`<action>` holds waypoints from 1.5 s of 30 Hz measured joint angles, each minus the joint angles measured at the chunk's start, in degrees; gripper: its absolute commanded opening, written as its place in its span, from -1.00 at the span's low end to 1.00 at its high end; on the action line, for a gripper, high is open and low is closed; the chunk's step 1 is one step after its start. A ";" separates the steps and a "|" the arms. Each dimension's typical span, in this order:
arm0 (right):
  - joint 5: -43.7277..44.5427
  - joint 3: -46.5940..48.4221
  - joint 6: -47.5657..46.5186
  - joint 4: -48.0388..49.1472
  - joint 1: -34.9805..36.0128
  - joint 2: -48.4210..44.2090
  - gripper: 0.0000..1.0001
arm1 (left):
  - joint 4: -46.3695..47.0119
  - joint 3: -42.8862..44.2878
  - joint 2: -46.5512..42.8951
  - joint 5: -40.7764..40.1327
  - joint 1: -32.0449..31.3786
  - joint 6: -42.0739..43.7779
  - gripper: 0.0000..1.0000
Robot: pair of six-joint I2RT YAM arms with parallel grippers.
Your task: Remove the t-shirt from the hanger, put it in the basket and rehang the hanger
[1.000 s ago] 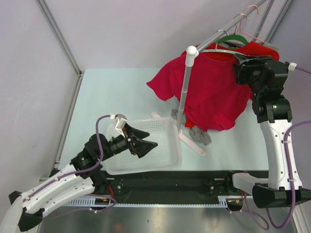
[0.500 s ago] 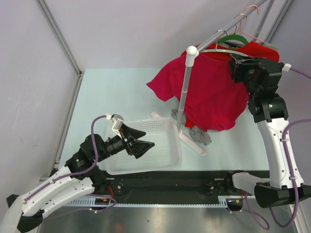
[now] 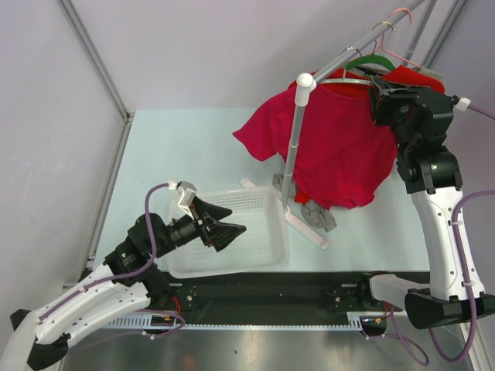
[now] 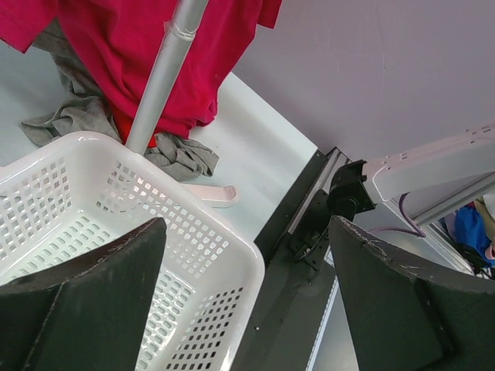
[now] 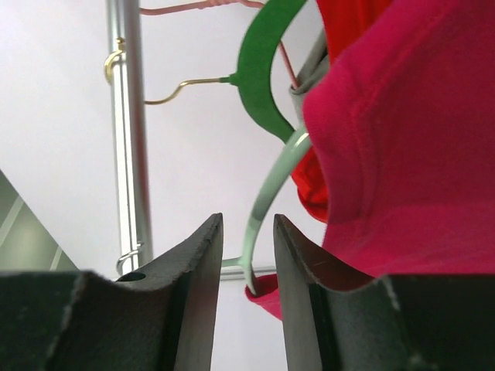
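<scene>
The crimson t-shirt (image 3: 332, 151) hangs on the pale grey hanger (image 3: 348, 79) from the rack's rail. My right gripper (image 3: 379, 91) is up at the shirt's right shoulder. In the right wrist view its jaws (image 5: 247, 232) stand a narrow gap apart, and the hanger's pale arm (image 5: 267, 201) runs between the fingertips without being pinched. The crimson cloth (image 5: 402, 154) fills the right side of that view. My left gripper (image 3: 232, 226) is wide open and empty over the white basket (image 3: 259, 259); it also shows in the left wrist view (image 4: 247, 224).
A green hanger (image 5: 267, 69), a pink wire hanger (image 5: 201, 8) and a brighter red shirt (image 5: 348, 23) hang on the same metal rail (image 5: 128, 116). The rack's upright pole (image 3: 296, 139) stands in front of the shirt. Grey cloth (image 3: 313, 210) lies at its base.
My right gripper has moved up a little, closer to the hanger's shoulder. My left arm has drawn back a little to the left, still open over the basket.
</scene>
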 measured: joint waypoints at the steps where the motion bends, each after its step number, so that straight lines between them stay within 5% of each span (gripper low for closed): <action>1: 0.09 0.33 0.00 -0.02 -0.02 0.04 -0.21 | 0.24 0.00 0.24 0.00 0.00 -0.02 0.81; 8: -0.04 1.44 0.07 0.07 -1.11 2.54 -0.20 | 1.31 0.00 3.63 0.24 -0.52 -0.13 0.81; 19: -0.42 1.46 1.70 2.21 -1.18 5.46 -0.66 | 0.37 0.00 3.30 0.02 -1.29 -2.62 0.82; 33: 2.12 5.16 2.47 3.52 2.23 7.93 -0.96 | -1.33 5.55 5.73 -3.04 -1.29 -0.94 0.84; 45: 5.53 12.00 -0.87 3.21 9.27 10.99 -1.00 | -3.89 8.04 5.27 -4.92 -1.29 0.50 0.84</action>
